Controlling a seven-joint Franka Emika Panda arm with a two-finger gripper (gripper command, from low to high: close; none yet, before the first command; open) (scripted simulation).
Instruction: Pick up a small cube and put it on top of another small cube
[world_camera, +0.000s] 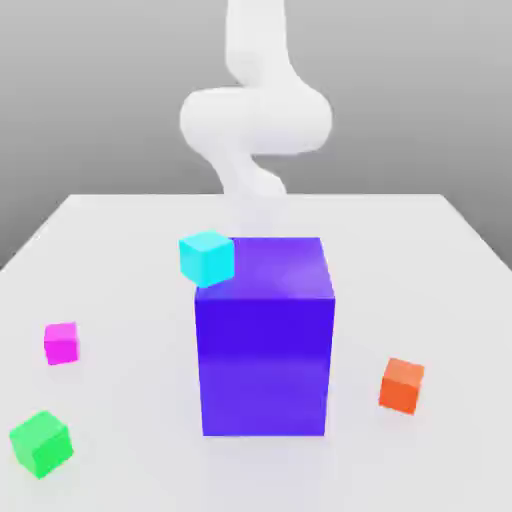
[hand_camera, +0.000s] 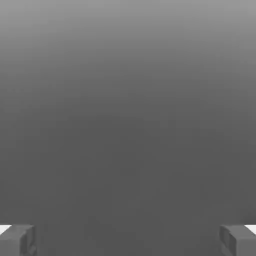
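While the jaws sat wide apart, the small magenta plastic-looking cube (world_camera: 62, 344) could've gotten shoved into the bright green cube (world_camera: 41, 444) by a sloppy approach.

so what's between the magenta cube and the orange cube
The big blue-purple block stands between the magenta cube and the orange cube in the exterior view.

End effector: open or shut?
Open: in the hand view, the end effector has its two fingers wide apart, nothing between them.
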